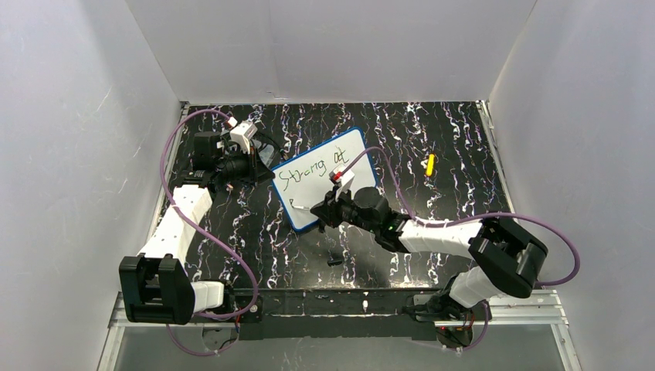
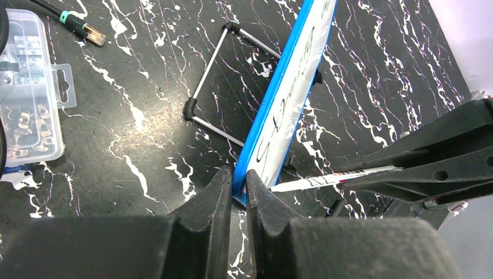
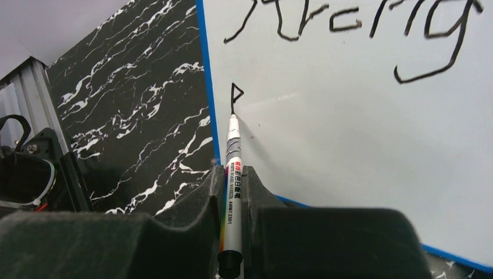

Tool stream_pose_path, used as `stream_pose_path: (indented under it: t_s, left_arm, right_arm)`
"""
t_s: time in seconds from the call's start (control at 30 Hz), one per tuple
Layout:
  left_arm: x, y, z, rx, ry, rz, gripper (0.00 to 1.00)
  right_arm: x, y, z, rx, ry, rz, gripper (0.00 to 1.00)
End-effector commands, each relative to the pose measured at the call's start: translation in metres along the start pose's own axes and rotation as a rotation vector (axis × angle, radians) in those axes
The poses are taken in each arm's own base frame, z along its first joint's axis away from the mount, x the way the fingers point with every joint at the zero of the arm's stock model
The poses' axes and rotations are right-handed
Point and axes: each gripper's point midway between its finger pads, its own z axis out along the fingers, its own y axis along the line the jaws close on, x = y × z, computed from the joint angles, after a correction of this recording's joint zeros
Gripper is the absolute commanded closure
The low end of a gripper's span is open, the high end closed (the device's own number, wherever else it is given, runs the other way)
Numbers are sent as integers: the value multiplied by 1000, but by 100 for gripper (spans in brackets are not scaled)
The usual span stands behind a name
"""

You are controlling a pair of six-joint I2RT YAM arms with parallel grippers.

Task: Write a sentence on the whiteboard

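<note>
The whiteboard [image 1: 340,158] leans tilted on a wire stand [image 2: 212,58] at mid-table. The sentence [image 1: 313,171] reads "Strong at" on its top line. Below it, a small first stroke [image 3: 235,95] sits near the left rim. My left gripper [image 2: 238,175] is shut on the board's blue rim at its left corner; it also shows in the top view [image 1: 265,173]. My right gripper [image 3: 232,172] is shut on a white marker [image 3: 233,157], whose tip touches the board just under that stroke. In the top view the right gripper [image 1: 321,207] is at the board's lower left.
A clear plastic parts box [image 2: 26,104] and a cable plug [image 2: 81,29] lie left of the board. A small yellow object [image 1: 430,164] lies to the right of the board. A small black piece [image 1: 334,261] lies in front of it. White walls enclose the table.
</note>
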Motion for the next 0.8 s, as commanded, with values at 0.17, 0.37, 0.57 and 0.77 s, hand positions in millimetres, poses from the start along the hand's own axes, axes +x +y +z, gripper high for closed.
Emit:
stream_pose_path:
  t_s: [0.17,0.37,0.57,0.77]
  left_arm:
    - [-5,-10,-8,17,-21,30,100]
    - [-5,-10,-8,17,-21,30,100]
    - [-5,-11,-8,19,-20,30,100]
    - [-5,-11,-8,19,-20,30,100]
  right_arm:
    - [-1,-14,-11,90,-24,-2,99]
    - [-28,-10,-17,87,-95,-17,99]
    - [-45,6,-13,16,-129,-23,99]
    - [-47,6,-2,14,-132,-40,99]
